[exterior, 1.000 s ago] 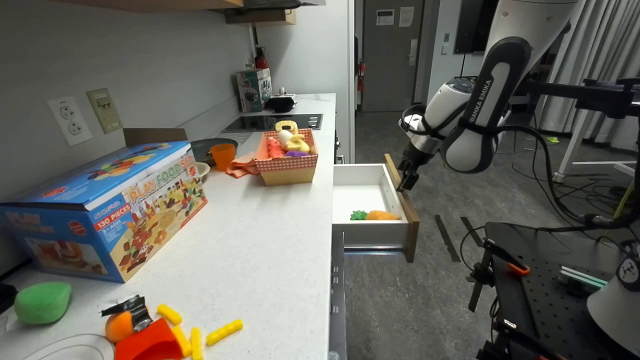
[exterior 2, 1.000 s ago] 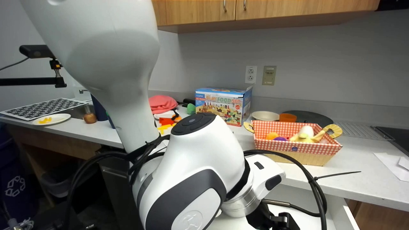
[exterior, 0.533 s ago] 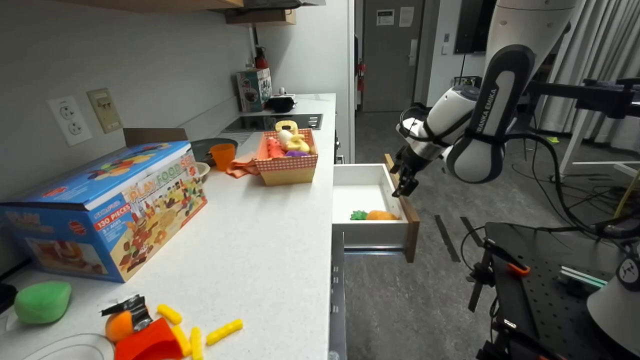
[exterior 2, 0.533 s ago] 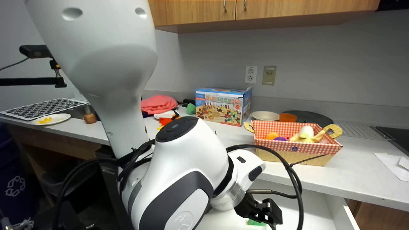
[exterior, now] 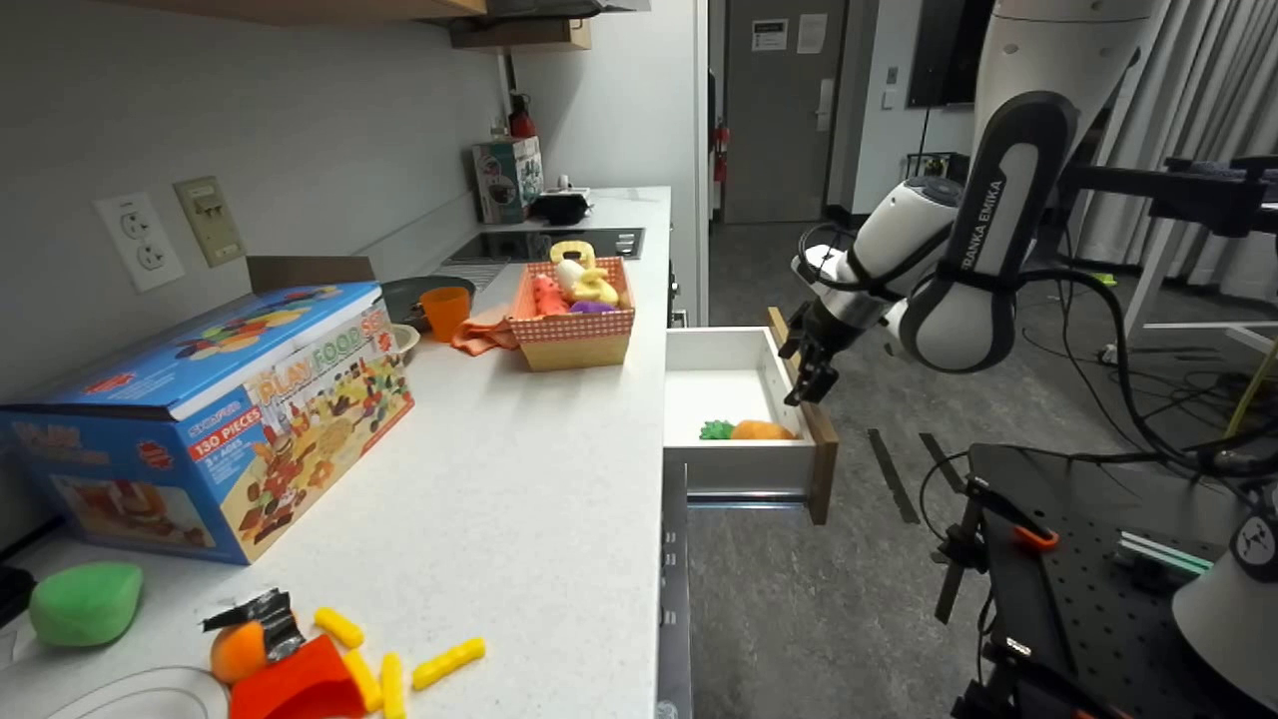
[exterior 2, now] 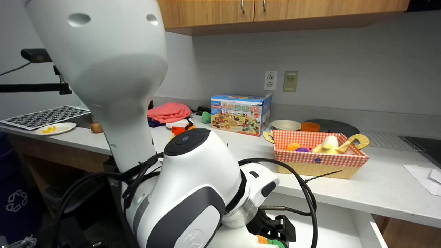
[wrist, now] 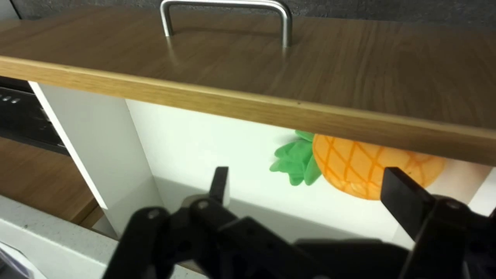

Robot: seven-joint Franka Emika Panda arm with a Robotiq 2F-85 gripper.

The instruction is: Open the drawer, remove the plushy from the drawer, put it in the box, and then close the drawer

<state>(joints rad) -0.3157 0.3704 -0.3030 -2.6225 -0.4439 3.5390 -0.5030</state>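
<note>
The drawer [exterior: 749,466] is pulled open, with a white inside and a wooden front [wrist: 248,93]. The plushy [exterior: 761,430], an orange pineapple with green leaves, lies on the drawer floor near its front panel. In the wrist view the plushy [wrist: 356,166] is partly covered by the front panel and by a finger. It also shows partly behind the arm in an exterior view [exterior 2: 262,239]. My gripper [exterior: 796,377] is open and empty above the front part of the drawer; in the wrist view its fingers [wrist: 306,169] are wide apart. The box [exterior: 574,355] with checked lining stands on the counter.
The box [exterior 2: 320,168] holds several toys and sits near the counter edge above the drawer. A large blue carton [exterior: 210,419], an orange cup [exterior: 445,312] and several toy pieces [exterior: 300,684] are on the counter. A metal handle [wrist: 224,4] is on the drawer front.
The arm has moved left in an exterior view, uncovering part of the plushy. The gripper has lowered slightly and come closer to the plushy's end of the drawer. The drawer and plushy have not moved.
</note>
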